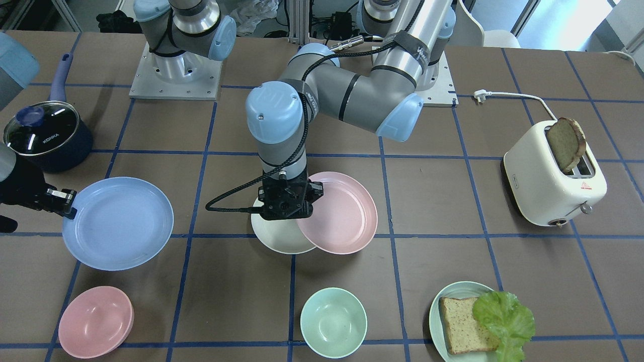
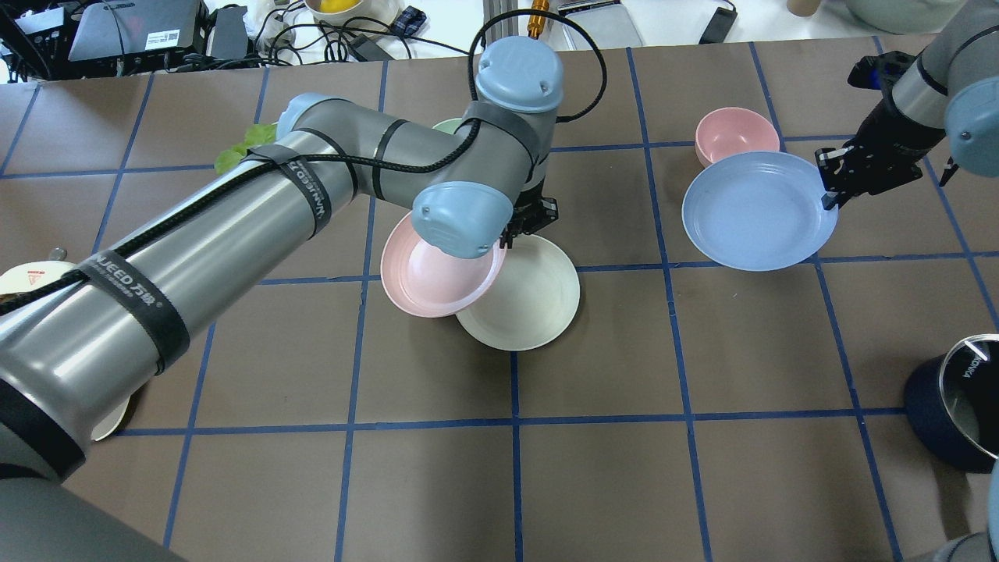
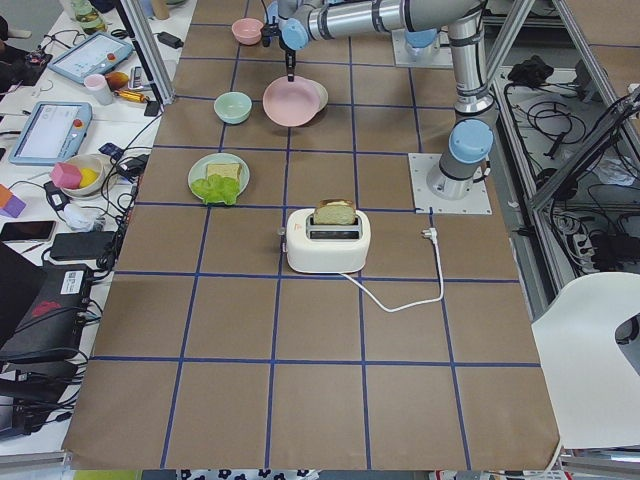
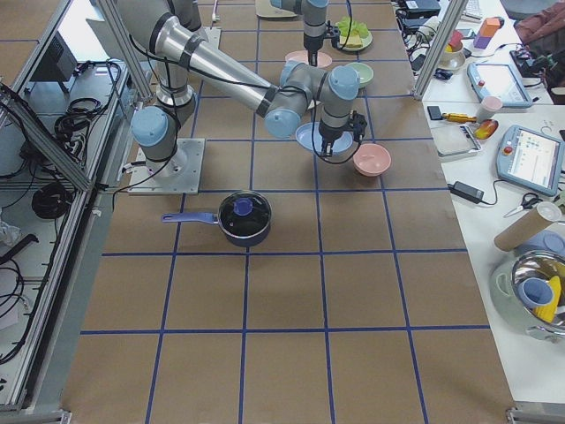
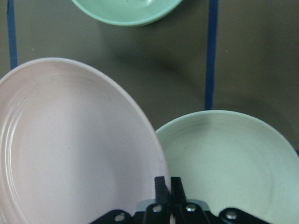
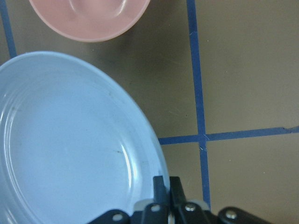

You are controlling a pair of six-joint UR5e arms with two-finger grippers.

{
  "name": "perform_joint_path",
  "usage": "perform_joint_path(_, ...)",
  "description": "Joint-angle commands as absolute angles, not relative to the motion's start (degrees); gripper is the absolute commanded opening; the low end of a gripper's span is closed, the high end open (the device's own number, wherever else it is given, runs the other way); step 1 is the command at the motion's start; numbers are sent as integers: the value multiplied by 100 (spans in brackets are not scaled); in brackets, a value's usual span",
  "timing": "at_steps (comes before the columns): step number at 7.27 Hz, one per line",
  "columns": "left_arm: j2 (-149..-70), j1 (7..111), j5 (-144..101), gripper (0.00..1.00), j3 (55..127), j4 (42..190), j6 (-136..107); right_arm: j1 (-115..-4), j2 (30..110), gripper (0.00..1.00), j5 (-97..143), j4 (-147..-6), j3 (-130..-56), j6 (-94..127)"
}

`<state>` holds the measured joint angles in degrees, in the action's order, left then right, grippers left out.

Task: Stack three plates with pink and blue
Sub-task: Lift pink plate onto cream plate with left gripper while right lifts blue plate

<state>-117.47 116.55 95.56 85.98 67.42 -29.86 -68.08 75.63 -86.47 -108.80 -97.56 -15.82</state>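
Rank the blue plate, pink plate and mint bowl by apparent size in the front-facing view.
1. blue plate: looks largest, though perhaps lifted nearer the camera.
2. pink plate.
3. mint bowl: smallest.

We see silver-grey arms (image 2: 234,215) with light blue caps (image 2: 519,74), black straps (image 2: 144,308) with white letters, a black cable (image 1: 229,193), a black left gripper (image 5: 168,184) and right gripper (image 6: 166,184).

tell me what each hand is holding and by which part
The left hand pinches the pink plate by its rim. The right hand pinches the blue plate by its rim too.
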Motion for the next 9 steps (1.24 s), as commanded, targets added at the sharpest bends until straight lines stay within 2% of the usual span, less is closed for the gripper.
perform_joint_path(1, -11978, 12162, 9554, 0, 8508, 6645, -3610, -6829, 7567, 0, -8588, -10749, -9764, -1582)
perform_joint_path(7, -12427, 12454, 9598, 0, 8271, 6267, -3850, -6855, 7594, 0, -8578, -10731, -9800, -1390)
perform_joint_path(8, -12454, 12454, 9606, 99, 8279, 6197, -3797, -6864, 7602, 0, -8569, -10723, -9800, -1302)
perform_joint_path(9, -12428, 12419, 9606, 100, 8271, 6196, -3788, -6873, 7603, 0, -8569, -10723, -9800, -1301)
